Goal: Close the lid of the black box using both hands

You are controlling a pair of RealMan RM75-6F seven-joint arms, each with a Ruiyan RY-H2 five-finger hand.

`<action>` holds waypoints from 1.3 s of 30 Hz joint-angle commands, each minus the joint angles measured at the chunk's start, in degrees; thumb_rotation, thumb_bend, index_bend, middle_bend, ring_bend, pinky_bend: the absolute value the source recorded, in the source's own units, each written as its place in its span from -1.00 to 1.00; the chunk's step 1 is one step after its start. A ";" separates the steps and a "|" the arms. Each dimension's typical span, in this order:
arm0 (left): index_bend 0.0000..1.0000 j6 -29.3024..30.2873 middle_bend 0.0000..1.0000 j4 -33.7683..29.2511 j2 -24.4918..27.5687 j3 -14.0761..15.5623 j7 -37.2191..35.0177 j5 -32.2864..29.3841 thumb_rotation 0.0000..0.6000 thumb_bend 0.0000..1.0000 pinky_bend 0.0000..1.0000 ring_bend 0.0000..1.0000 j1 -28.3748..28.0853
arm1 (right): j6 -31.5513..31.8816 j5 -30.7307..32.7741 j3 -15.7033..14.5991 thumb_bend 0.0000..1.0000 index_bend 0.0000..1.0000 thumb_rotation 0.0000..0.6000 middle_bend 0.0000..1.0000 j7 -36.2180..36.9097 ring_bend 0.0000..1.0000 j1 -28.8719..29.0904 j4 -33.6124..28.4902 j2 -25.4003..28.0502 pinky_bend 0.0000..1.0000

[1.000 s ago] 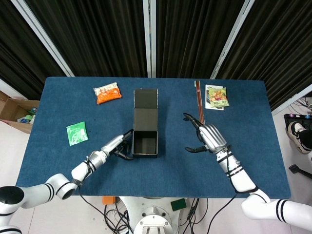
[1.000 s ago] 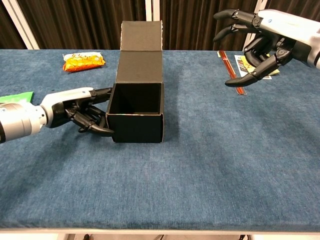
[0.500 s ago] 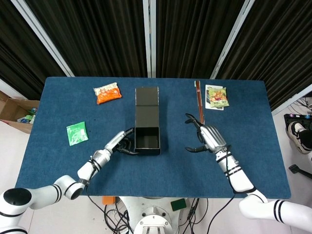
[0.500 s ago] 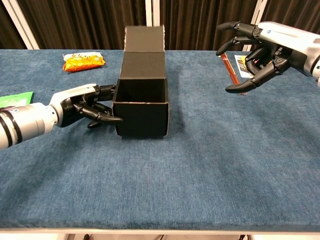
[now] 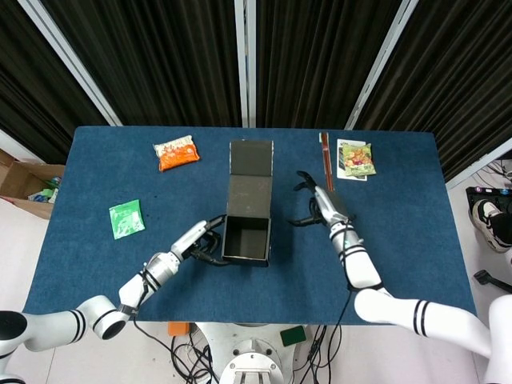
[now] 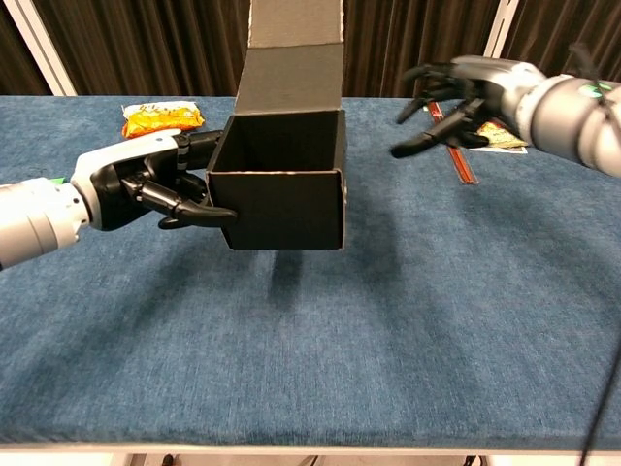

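Observation:
The black box [image 5: 246, 238] [image 6: 286, 194] is open, its cavity facing up and toward the chest camera. Its lid [image 5: 250, 172] [image 6: 296, 39] is folded back, away from the opening. The box looks raised a little, with a shadow on the blue table [image 6: 408, 320] beneath it. My left hand [image 5: 204, 244] [image 6: 160, 184] grips the box's left wall. To the right of the box is my right hand [image 5: 318, 206] [image 6: 441, 83], apart from it, fingers spread and holding nothing.
An orange snack bag [image 5: 176, 152] [image 6: 160, 118] lies at the back left and a green packet [image 5: 126, 218] at the left. Red chopsticks [image 5: 326, 160] [image 6: 456, 155] and a snack packet [image 5: 356, 158] lie behind the right hand.
The left hand has taken hold of the box, shifted it to the right and raised it. The right hand has moved left, toward the box.

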 commanded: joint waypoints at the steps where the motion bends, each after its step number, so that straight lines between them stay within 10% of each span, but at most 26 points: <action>1: 0.15 -0.43 0.17 -0.22 -0.47 -0.13 1.06 -0.03 1.00 -0.77 0.82 0.52 -0.64 | -1.50 5.08 5.12 -1.00 -0.69 1.00 -0.39 -1.44 0.52 5.42 3.68 -4.89 1.00; 12: 0.13 -5.25 0.15 2.19 -2.34 -1.42 3.98 -3.29 1.00 -0.78 0.82 0.52 -2.95 | -2.31 1.42 11.15 -1.00 -0.60 1.00 -0.29 5.47 0.55 9.58 5.16 -10.59 1.00; 26: -0.22 -7.90 -0.10 7.84 -6.15 -3.65 13.13 -10.83 1.00 -0.78 0.82 0.52 -1.10 | -0.63 -0.12 -1.74 -1.00 -0.52 1.00 -0.13 -14.20 0.60 13.48 -8.01 -1.63 1.00; 34: -0.92 -4.57 -0.67 11.01 -8.47 -3.23 23.82 -10.44 0.98 -0.84 0.81 0.43 0.38 | 3.35 5.57 -2.66 -1.00 -0.51 1.00 -0.14 -21.38 0.60 16.66 -9.15 -1.92 1.00; 39: -1.00 -3.59 -0.80 10.45 -8.30 -2.92 26.87 -10.44 0.84 -0.86 0.81 0.38 1.51 | 3.89 6.77 -2.94 -1.00 -0.51 1.00 -0.14 -22.35 0.60 17.30 -9.49 -1.90 1.00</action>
